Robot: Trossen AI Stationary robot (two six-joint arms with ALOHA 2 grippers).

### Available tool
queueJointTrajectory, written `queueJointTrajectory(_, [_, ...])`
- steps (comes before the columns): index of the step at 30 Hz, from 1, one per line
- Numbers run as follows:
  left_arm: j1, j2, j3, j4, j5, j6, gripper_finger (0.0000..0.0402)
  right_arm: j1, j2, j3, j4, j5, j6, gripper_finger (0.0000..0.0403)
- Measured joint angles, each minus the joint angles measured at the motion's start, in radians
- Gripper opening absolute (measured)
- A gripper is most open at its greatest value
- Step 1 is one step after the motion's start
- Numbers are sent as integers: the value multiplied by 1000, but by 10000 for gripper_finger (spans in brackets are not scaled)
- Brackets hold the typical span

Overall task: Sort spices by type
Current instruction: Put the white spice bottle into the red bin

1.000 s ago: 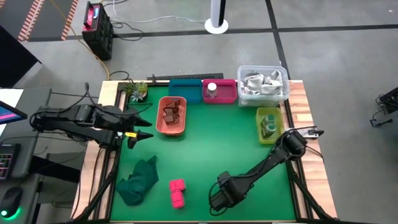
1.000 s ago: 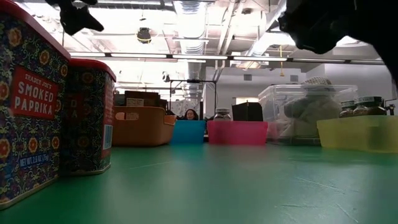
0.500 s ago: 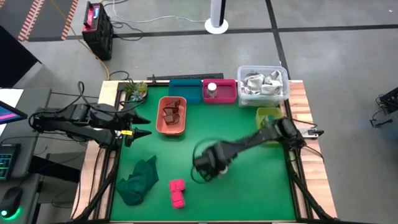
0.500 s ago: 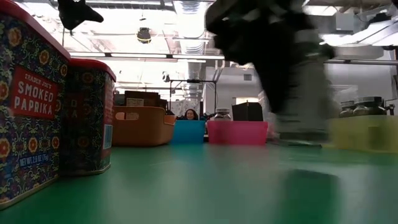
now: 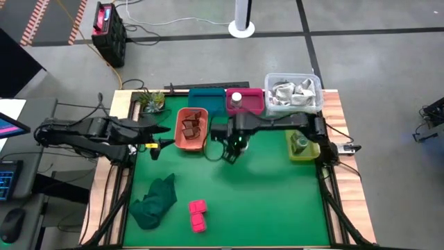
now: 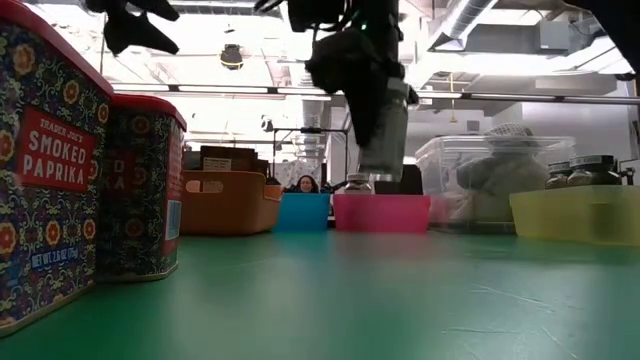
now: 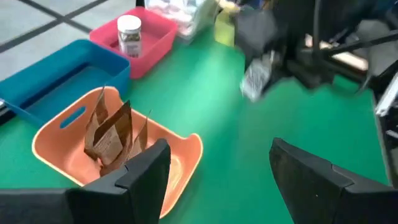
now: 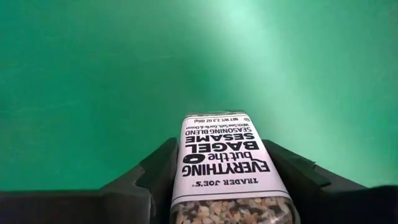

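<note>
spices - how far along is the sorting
Partly done. One white-topped jar sits in the pink bin, greenish jars in the yellow bin, brown packets in the orange bin. The right gripper holds a bagel seasoning jar above the mat. Two paprika tins lie unsorted; the left gripper waits open.

Both arms are dark, nearly black, made of slim links with thicker rounded joints. The left arm [image 5: 90, 132] has thin black cables that loop above its links, and a small yellow mark sits near its tool, the left tool [image 5: 161, 137], which ends in two pointed dark fingers. In the left wrist view these fingers [image 7: 146, 177] are broad, matte black plates with angled edges. The right arm [image 5: 277, 125] is a long dark link with a bulky black wrist. The right tool [image 8: 217, 180] has two black fingers with flat, bevelled inner faces.
</note>
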Motion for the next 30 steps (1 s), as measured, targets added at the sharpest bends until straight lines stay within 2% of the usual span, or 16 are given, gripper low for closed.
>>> queueJointTrajectory(2, [0, 26, 0, 1, -28, 0, 263, -35, -2, 39, -40, 35, -70, 223])
queueJointTrajectory(7, [0, 98, 0, 26, -150, -2, 263, -141, 0, 152, -87, 41, -207, 223])
queueJointTrajectory(12, [0, 129, 0, 114, -162, -20, 263, -276, 0, 255, -60, 40, -271, 224])
queueJointTrajectory(17, [0, 126, 0, 108, -170, -27, 263, -381, 0, 266, -50, 49, -303, 224])
queueJointTrajectory(30, [0, 125, 0, 92, -177, -14, 263, -515, 14, 232, -35, 145, -386, 225])
